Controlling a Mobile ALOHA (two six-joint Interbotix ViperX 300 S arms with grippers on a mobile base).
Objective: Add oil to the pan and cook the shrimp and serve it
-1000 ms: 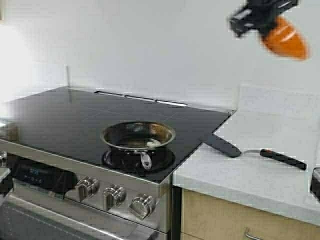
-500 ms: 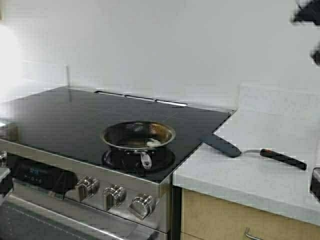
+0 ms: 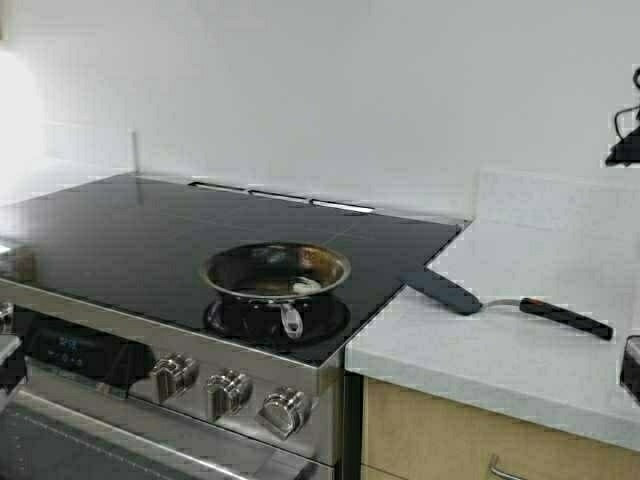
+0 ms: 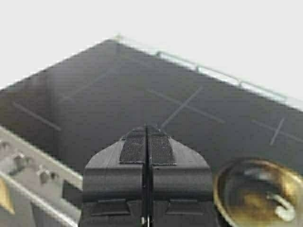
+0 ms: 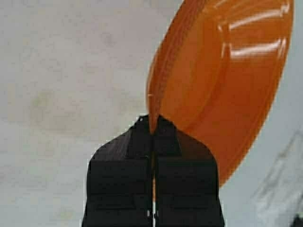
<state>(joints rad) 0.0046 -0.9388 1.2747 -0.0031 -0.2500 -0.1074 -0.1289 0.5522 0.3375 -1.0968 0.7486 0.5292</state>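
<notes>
Where stovetop (image 3: 150, 225) meets counter (image 3: 540, 330), spatula (image 3: 500, 300) (beside pan (image 3: 276, 272)).

This is a home kitchen. A stainless steel range (image 3: 180, 370) with a black glass cooktop (image 3: 200, 230) and a row of knobs (image 3: 228, 392) along its front stands against a plain white wall (image 3: 320, 90). Touching the range's right side is a pale stone counter (image 3: 520, 330) over wooden cabinets (image 3: 480, 440). A pan (image 3: 276, 272) sits on the cooktop's front burner, and a spatula (image 3: 500, 300) lies on the counter.
</notes>
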